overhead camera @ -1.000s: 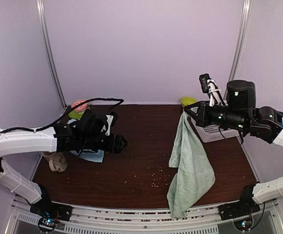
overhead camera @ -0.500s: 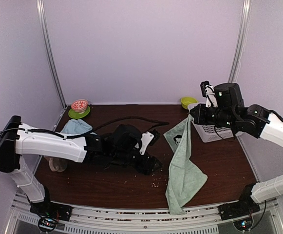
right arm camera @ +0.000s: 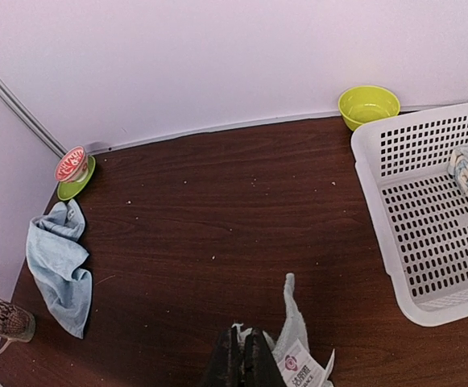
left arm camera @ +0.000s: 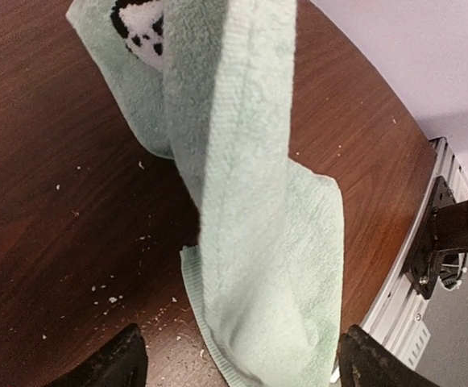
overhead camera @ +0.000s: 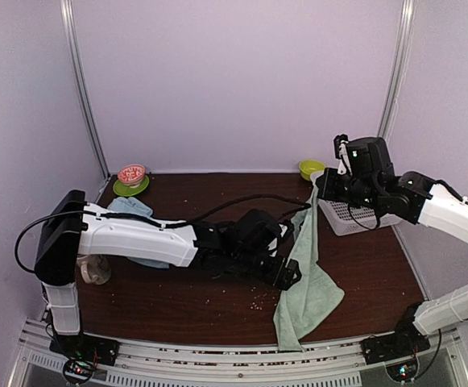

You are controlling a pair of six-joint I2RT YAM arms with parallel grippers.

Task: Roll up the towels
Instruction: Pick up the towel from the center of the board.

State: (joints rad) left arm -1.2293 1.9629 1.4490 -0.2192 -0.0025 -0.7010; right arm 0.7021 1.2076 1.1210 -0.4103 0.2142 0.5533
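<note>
The right tool point(overhead camera: 317, 188) is clenched on the top corner of the sage-green towel point(overhead camera: 314, 290), which hangs from it with its lower end draped on the table point(overhead camera: 217, 197). The left tool point(left arm camera: 242, 367) is spread wide around the towel's lower folds and grasps nothing; I cannot tell whether it touches the cloth. The light blue towel point(right arm camera: 60, 266) lies crumpled at the table's far left.

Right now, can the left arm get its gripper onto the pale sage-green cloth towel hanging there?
Probably yes: the left gripper is open right at the pale sage-green cloth towel, which dangles from the right gripper, with nothing between them.
</note>
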